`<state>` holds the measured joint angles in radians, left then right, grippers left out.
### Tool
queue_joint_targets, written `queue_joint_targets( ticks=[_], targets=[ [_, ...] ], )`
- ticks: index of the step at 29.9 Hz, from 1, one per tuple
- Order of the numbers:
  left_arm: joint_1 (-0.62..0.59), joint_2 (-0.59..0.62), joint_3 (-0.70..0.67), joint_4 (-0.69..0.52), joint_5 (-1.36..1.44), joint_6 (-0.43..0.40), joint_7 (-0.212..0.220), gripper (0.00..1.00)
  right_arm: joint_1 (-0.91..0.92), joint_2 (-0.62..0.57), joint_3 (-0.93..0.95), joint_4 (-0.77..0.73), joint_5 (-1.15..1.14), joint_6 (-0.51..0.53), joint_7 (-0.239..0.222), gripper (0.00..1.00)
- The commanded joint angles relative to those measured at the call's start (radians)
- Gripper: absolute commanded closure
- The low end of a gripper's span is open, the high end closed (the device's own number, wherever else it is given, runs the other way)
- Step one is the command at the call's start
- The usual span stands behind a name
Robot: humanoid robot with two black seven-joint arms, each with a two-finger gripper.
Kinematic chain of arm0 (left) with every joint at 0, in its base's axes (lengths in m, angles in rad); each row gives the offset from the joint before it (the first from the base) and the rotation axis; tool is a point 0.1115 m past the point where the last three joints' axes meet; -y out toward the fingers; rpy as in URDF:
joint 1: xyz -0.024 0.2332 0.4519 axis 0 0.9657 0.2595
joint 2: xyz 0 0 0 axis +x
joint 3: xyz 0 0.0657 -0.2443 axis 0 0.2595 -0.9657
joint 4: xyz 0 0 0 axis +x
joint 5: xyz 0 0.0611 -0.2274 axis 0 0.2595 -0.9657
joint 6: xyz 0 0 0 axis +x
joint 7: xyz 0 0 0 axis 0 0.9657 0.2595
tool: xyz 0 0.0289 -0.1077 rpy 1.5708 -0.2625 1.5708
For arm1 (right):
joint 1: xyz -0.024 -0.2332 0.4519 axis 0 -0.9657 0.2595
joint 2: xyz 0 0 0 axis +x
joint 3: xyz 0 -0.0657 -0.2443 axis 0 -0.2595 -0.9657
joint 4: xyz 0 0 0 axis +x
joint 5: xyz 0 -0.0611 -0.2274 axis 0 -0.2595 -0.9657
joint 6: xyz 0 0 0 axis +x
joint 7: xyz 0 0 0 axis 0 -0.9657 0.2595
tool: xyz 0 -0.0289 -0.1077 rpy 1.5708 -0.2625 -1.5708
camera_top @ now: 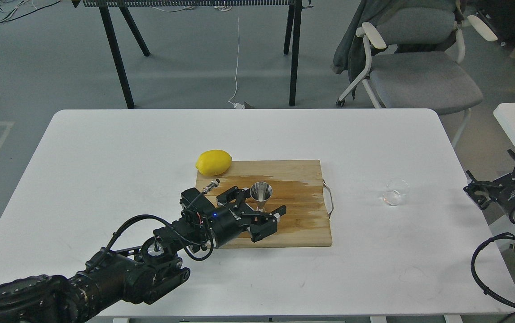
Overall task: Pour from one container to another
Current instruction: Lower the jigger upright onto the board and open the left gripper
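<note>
Faintly, unreadable white lettering on left claw (259, 202)

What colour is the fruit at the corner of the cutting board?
Bright yellow; the lemon shows clearly in the head view.

jigger (261, 193) on board (300, 224) at table (104, 148) centre, lemon (213, 162) at board's far left corner, glass cup (394, 192) well right of board

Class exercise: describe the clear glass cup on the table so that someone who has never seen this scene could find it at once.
Start at the white table and find the wooden cutting board at its middle. Go right, past the board's handle, to bare tabletop: the glass cup stands there alone. It is transparent and colourless, unlike the shiny metal jigger and yellow lemon at the board.
</note>
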<state>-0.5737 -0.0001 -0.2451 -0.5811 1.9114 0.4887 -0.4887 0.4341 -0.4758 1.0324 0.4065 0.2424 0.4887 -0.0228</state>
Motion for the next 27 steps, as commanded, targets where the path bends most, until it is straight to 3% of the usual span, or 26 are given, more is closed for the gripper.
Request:
queue_joint_targets(
  ticks=[1, 27],
  targets=[
    [0.011, 0.0, -0.002, -0.002, 0.0, 0.0, 0.0, 0.01, 0.0, 0.0, 0.0, 0.0, 0.0, 0.0, 0.0, 0.0],
    [0.028, 0.006, -0.013, -0.002, 0.0, 0.0, 0.0, 0.01, -0.005, 0.0, 0.002, 0.002, 0.0, 0.0, 0.001, 0.0]
  ],
)
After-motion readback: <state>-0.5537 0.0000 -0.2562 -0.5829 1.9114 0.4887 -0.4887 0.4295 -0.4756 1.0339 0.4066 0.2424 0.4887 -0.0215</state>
